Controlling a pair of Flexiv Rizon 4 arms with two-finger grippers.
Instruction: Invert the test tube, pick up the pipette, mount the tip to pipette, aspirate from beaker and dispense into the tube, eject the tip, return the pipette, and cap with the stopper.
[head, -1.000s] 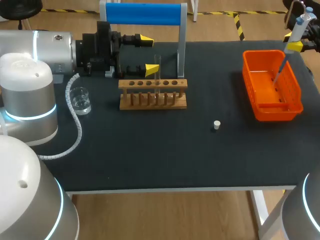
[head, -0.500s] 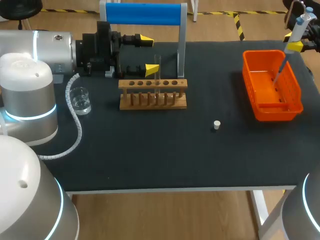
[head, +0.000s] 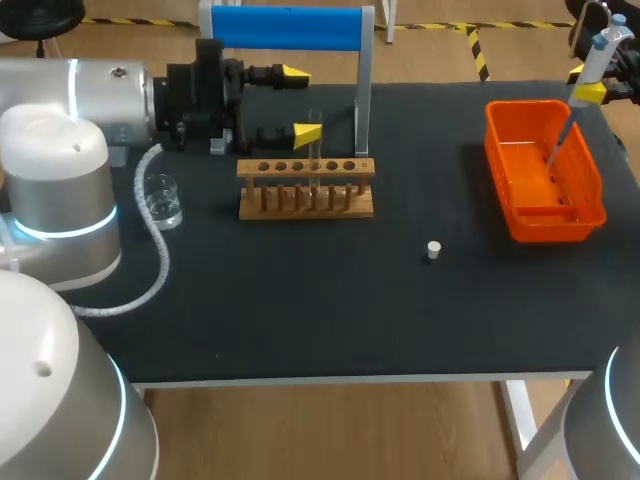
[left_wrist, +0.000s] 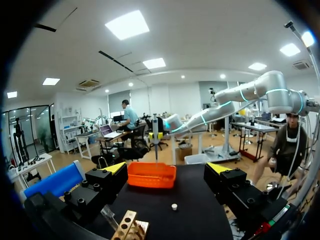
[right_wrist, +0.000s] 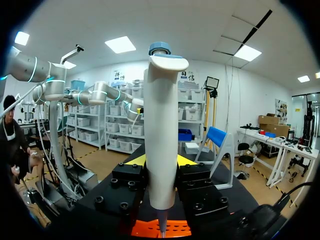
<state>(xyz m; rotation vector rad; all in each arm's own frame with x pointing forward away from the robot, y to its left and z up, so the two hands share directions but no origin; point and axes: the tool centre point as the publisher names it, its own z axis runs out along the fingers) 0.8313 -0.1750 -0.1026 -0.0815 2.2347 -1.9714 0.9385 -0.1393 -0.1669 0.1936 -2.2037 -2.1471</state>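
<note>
Head view: pipette (head: 596, 55) at two o'clock, clamped in the right gripper (head: 586, 93).
Likely light, rigid, slick plastic; best held mid-body. Left gripper (head: 300, 103) gapes wide.

We see a black table (head: 330, 310), an orange basket (head: 560, 226) at the far right, a pale wooden rack (head: 305, 207), a white stopper (head: 433, 249), a blue bar (head: 285, 28) and a white pipette (right_wrist: 161, 140) with a blue cap.

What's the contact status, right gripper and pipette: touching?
Touching. The right wrist view shows the pipette upright in the right gripper, both fingers pressed against its white body from opposite sides, with no gap.
</note>
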